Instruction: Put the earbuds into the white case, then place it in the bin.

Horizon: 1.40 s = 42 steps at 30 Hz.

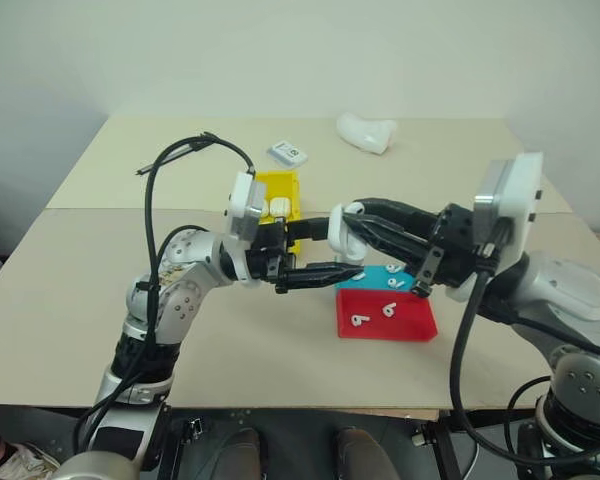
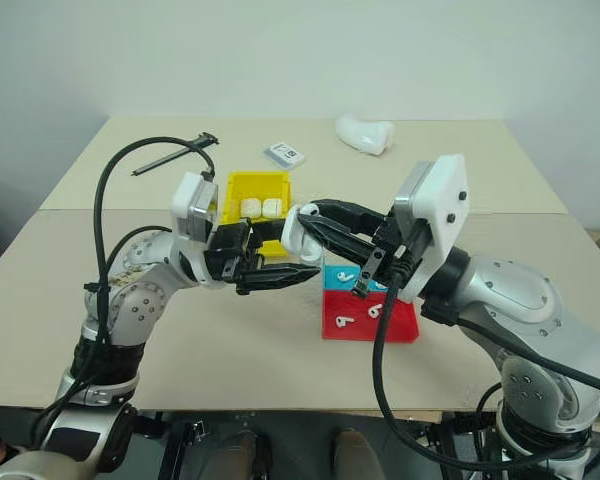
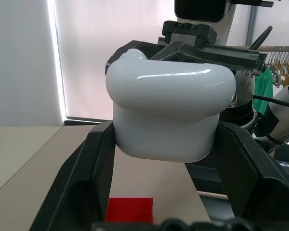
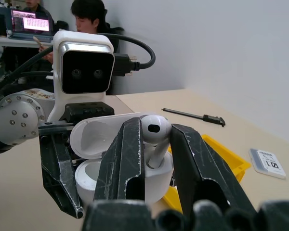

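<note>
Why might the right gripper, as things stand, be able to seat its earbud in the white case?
Probably yes: the left gripper holds the white case with its lid open, and the right gripper's earbud hangs over the opening, nothing between them.

From the head we are looking forward and down over both arms at the table point(image 1: 100, 240), the two eye views sitting side by side and sharing almost the same scene, the yellow bin point(image 1: 280, 185) and the red tray point(image 1: 385, 315) included. From the left wrist we are looking along the left gripper point(image 3: 166, 144) very near the white case point(image 3: 168, 110), facing the right arm and a window beyond. From the right wrist we are looking along the right gripper point(image 4: 156, 144), just as near, facing the left wrist's camera and people at a desk behind. Both wrist views are sharing the case with the head views.
</note>
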{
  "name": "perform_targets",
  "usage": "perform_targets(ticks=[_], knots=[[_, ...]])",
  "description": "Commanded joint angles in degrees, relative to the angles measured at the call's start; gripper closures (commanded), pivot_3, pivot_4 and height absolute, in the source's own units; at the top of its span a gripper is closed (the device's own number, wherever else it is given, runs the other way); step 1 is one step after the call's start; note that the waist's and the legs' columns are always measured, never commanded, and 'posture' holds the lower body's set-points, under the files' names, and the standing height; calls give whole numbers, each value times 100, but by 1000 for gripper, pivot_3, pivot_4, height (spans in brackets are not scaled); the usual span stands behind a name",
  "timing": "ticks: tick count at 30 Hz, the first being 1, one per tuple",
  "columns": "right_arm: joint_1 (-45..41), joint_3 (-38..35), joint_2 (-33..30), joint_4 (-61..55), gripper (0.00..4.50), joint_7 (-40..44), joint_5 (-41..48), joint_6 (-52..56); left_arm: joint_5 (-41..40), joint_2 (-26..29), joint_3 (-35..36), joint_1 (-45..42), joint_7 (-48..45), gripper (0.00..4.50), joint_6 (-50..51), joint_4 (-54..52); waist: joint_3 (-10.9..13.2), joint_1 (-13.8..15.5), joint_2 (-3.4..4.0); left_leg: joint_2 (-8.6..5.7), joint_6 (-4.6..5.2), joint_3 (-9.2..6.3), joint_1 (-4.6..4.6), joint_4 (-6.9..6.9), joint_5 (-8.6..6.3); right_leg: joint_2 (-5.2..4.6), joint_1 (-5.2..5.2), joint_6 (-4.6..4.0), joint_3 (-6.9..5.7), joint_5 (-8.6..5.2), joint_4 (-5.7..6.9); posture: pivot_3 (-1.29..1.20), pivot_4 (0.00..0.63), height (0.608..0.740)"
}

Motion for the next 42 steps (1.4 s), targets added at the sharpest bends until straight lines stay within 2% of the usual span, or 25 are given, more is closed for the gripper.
perform_targets(ticks=[1, 2, 13, 19, 24, 27, 30, 33, 36, 39, 42], knots=[[113, -4, -202, 23, 3876, 97, -22, -279, -76, 1, 160, -33, 53, 1738, -154, -272, 0, 0, 0, 0, 0, 0, 0, 0, 0, 0, 0, 0, 0, 0, 0, 0, 150, 740], [134, 14, -241, 36, 3876, 113, -12, -323, -77, 0, 159, -30, 56, 1738, -156, -279, 0, 0, 0, 0, 0, 0, 0, 0, 0, 0, 0, 0, 0, 0, 0, 0, 150, 740], [164, 131, -597, 278, 177, 142, -62, -674, -51, -18, 178, -42, 77, 1738, -232, -265, 0, -2, 0, 0, 0, -1, 0, 0, 0, 0, 1, 0, 0, 0, 0, 0, 150, 740], [-16, -89, -752, 607, 177, 160, -33, -731, -36, 82, 245, 28, 130, 1738, -223, -320, 0, -1, 0, 0, 0, -1, 0, 0, 0, 0, 0, 0, 0, 0, -1, 0, 150, 740], [-433, -32, -1286, 1526, 177, 700, -283, -833, -45, 231, 396, 158, 246, 1738, -195, -436, 0, 0, 0, 1, 0, 1, 2, 0, 0, 0, 1, 0, 0, 0, 0, 0, 150, 740], [-691, 824, -1941, 2335, 177, 1620, -1182, -1248, -81, 302, 506, 269, 345, 1738, -170, -565, 0, 1, 0, 1, 3, 4, 2, -1, -2, 0, -1, 0, 2, 0, -4, 0, 150, 740], [-1261, 2098, -2299, 3400, 177, 2514, -2481, -2037, -72, 368, 590, 330, 433, 1738, -188, -608, 0, -29, 0, 1, 4, 9, 4, -2, -2, 0, -2, 0, 8, 0, -5, 0, 150, 740], [-2040, 3177, -2128, 4657, 177, 3341, -3703, -3253, -48, 423, 682, 350, 498, 1738, -231, -597, 1, -37, 0, 1, 4, 12, 11, -4, -2, 2, -2, -1, 8, 0, -3, 0, 150, 740], [-2905, 3970, -1621, 6152, 177, 4039, -4627, -4523, -33, 465, 776, 368, 579, 1738, -271, -609, 3, -62, 2, 3, 4, 19, 13, -6, -2, 7, -6, -1, 13, 0, -2, 0, 150, 740], [-3630, 4467, -1127, 7578, 795, 4626, -5258, -5645, -37, 495, 839, 412, 659, 1738, -288, -669, 4, -63, 3, 5, 3, 21, 6, -7, -2, 7, -11, -2, 12, 0, -4, 0, 150, 740], [-4155, 4740, -725, 8746, 1776, 5232, -5602, -6620, -36, 552, 867, 481, 717, 1738, -294, -736, 5, -34, 5, 6, 1, 27, 4, -5, -1, 5, -11, -2, 12, 0, -7, 0, 150, 740]])
